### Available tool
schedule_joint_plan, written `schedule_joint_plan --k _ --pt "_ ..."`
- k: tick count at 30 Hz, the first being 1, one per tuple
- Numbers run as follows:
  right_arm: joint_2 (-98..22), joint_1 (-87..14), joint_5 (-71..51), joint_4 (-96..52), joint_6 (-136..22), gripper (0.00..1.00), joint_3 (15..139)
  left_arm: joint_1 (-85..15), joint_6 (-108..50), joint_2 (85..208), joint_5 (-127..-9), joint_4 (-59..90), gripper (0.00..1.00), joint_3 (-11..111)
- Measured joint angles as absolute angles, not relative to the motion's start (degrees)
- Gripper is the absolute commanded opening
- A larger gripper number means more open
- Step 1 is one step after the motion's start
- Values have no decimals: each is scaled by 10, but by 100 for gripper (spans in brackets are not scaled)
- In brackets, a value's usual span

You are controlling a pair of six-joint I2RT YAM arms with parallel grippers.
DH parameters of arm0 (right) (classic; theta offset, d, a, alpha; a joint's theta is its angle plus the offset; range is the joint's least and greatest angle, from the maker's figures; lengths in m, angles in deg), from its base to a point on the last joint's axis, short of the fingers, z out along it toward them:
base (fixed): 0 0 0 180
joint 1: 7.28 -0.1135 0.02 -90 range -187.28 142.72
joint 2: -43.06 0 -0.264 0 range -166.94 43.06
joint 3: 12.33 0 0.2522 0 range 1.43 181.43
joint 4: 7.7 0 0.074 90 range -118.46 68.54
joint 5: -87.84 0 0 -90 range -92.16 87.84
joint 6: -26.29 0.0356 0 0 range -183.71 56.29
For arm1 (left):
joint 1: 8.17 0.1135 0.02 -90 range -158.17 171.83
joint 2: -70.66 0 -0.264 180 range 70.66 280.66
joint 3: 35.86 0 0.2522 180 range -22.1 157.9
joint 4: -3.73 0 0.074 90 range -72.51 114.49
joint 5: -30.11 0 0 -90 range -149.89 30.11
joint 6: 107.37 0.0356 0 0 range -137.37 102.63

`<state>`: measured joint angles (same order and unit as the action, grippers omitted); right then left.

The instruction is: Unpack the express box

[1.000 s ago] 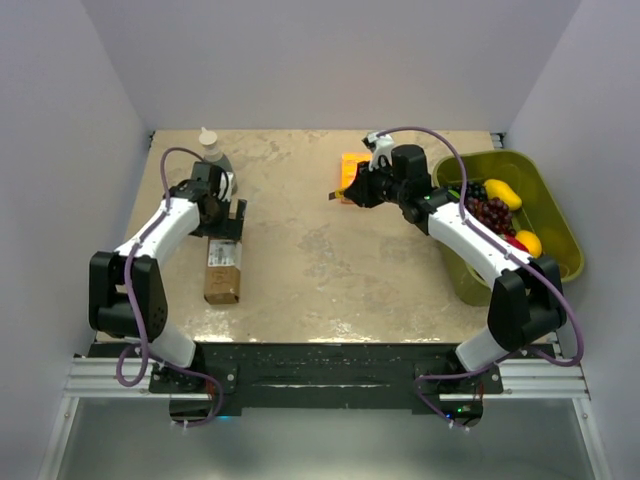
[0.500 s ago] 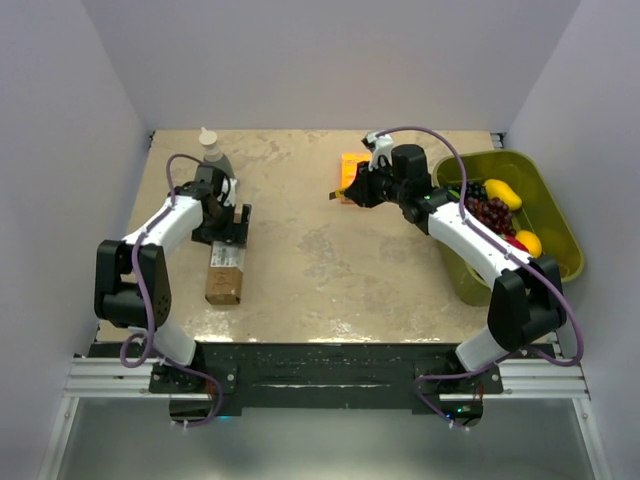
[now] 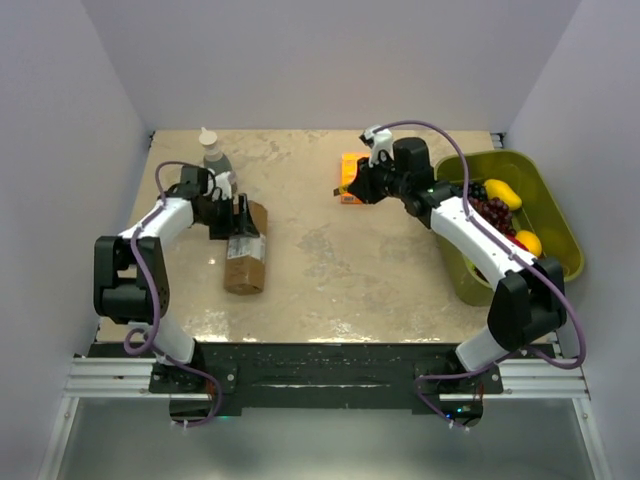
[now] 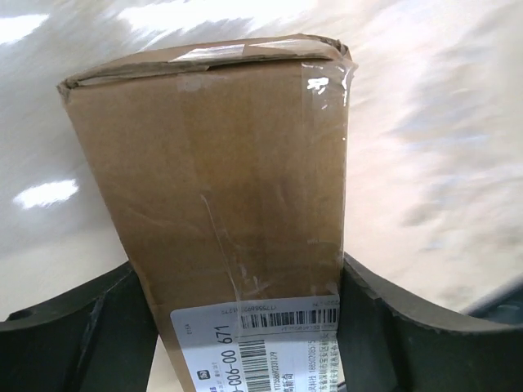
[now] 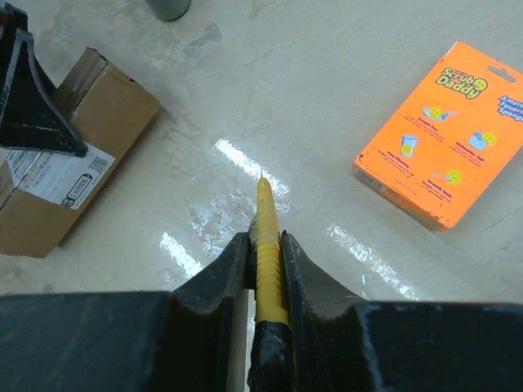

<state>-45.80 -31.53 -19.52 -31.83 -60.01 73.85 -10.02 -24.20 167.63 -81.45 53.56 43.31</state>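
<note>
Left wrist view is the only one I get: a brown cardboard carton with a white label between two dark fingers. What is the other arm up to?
Observer: The right gripper is shut on a slim yellow pointed tool, held above bare table, apart from the brown cardboard carton.
Operator: Anything else lying nearby?
Observer: A flat orange printed box lies toward the back of the table, well away from the carton.
Operator: And outside my frame on the left side?
Observer: A grey bottle with a white cap stands upright near the back left corner.
</note>
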Motion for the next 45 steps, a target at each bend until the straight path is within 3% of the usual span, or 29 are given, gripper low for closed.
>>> schedule_joint_plan --k 4,8,13,18,21,27,35,40,45 --pt "-459 -311 -190 -368 -624 0 783 -96 -394 1669 -1015 299 54 359" --pt "-472 -309 -181 -404 -642 0 839 -115 -590 1698 -1123 -2 56 291" --pt "-517 -309 -179 -441 -650 0 909 -146 -801 1808 -1175 -332 55 254" --pt "-544 -309 -173 -468 -657 0 931 -154 -882 1850 -1194 -424 52 238" --pt "-545 -309 -161 -477 -663 0 931 -155 -816 1819 -1197 -331 52 273" --pt "-539 -302 -147 -476 -664 0 925 -171 -470 1736 -1065 103 51 484" --pt "-533 -237 -146 -473 -656 0 920 -176 -163 1699 -944 422 50 575" --pt "-530 -232 -148 -472 -656 0 920 -177 -102 1702 -911 541 51 576" --pt "-517 -237 -149 -471 -651 0 919 -177 -180 1702 -884 547 60 543"
